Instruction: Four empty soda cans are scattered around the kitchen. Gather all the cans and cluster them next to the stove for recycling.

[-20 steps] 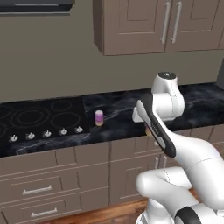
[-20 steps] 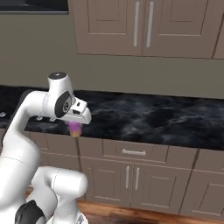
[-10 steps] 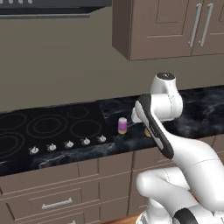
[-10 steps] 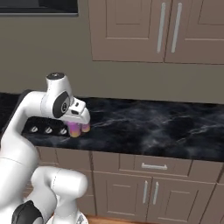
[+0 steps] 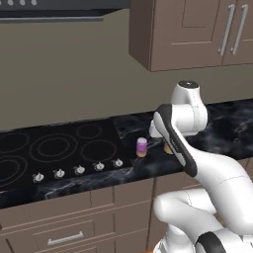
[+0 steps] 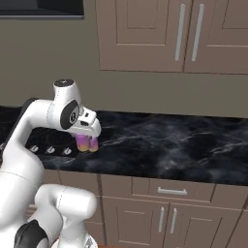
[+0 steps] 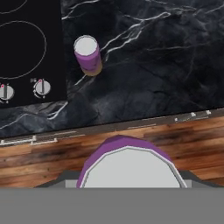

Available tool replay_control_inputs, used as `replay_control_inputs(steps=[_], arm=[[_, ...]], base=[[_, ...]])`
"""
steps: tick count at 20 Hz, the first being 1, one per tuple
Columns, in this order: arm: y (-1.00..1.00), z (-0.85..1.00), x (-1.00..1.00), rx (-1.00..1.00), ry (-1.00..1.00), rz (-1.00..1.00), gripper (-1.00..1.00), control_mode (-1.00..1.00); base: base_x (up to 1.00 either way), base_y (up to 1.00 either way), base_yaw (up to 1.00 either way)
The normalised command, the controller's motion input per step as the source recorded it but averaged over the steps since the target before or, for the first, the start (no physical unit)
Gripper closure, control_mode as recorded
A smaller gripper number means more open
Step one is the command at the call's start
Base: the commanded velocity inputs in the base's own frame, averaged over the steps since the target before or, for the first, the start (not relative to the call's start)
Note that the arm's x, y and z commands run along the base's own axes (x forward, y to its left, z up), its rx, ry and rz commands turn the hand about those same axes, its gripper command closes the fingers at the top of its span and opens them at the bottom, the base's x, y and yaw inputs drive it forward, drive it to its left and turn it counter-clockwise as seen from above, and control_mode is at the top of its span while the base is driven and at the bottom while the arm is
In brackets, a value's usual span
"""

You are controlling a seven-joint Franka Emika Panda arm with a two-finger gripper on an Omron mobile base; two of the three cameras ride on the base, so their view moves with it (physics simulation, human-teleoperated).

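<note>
Hand view: gripper [image 7: 127, 186] clamps a purple soda can [image 7: 127, 168] above the countertop's [image 7: 166, 65] front edge, presumably carrying it to join the other purple can [image 7: 88, 55] standing just beside the cooktop's [image 7: 30, 48] right edge.

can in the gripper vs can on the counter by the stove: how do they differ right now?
The held can is shut in the gripper, off the counter; the counter can stands free, upright beside the stove. The held can hangs over the counter's front edge; the counter can sits further back. Both are purple with silver tops.
</note>
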Motion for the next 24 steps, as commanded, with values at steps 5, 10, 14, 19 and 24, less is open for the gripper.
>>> replay_control_inputs(steps=[5, 10, 14, 19, 24], arm=[[0.0, 0.0, 0.0, 0.0, 0.0, 0.0, 1.0, 1.0], [0.05, 0.0, 0.02, 0.0, 0.02, 0.0, 1.0, -1.0], [0.3, -0.11, 0.1, -0.01, 0.05, 0.0, 1.0, -1.0], [0.17, -0.11, 0.22, 0.0, 0.03, 0.0, 1.0, -1.0], [0.05, -0.1, 0.2, 0.0, 0.0, 0.0, 1.0, -1.0]], base=[[0.0, 0.28, 0.0], [0.02, 0.23, 0.0], [0.0, 0.0, 0.0], [0.0, 0.0, 0.0], [0.0, 0.0, 0.0]])
